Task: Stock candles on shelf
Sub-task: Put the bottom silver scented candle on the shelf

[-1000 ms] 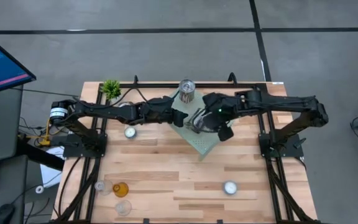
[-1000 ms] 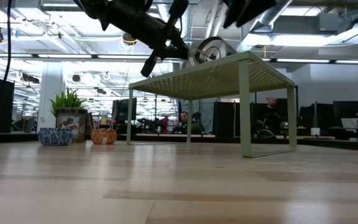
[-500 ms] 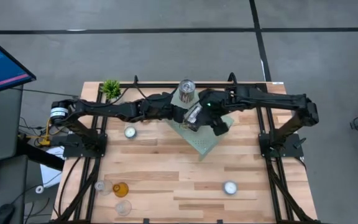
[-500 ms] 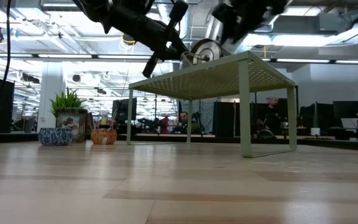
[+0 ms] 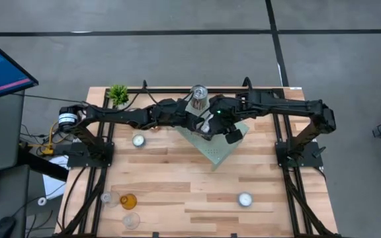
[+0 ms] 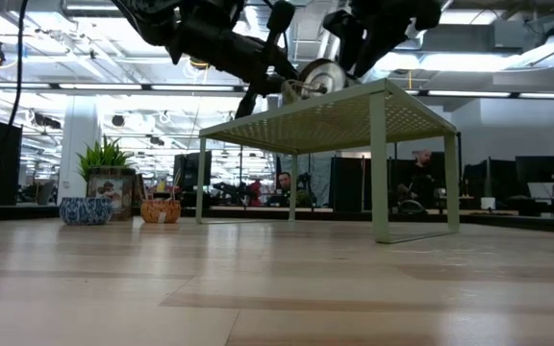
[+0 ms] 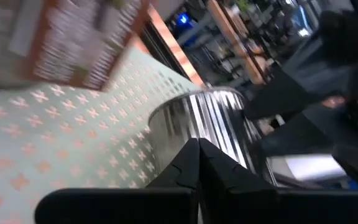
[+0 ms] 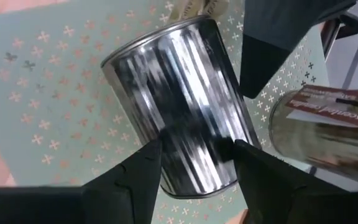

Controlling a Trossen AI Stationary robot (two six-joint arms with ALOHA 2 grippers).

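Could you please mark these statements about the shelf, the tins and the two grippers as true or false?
1. The right gripper straddles a shiny silver tin lying on its side on the pale mint-green perforated metal shelf. True.
2. The left gripper is wide open. False: its fingers are shut.
3. A second silver tin stands upright on the shelf. True.
4. The small green potted plant stands on the shelf. False: it stands on the wooden tabletop.
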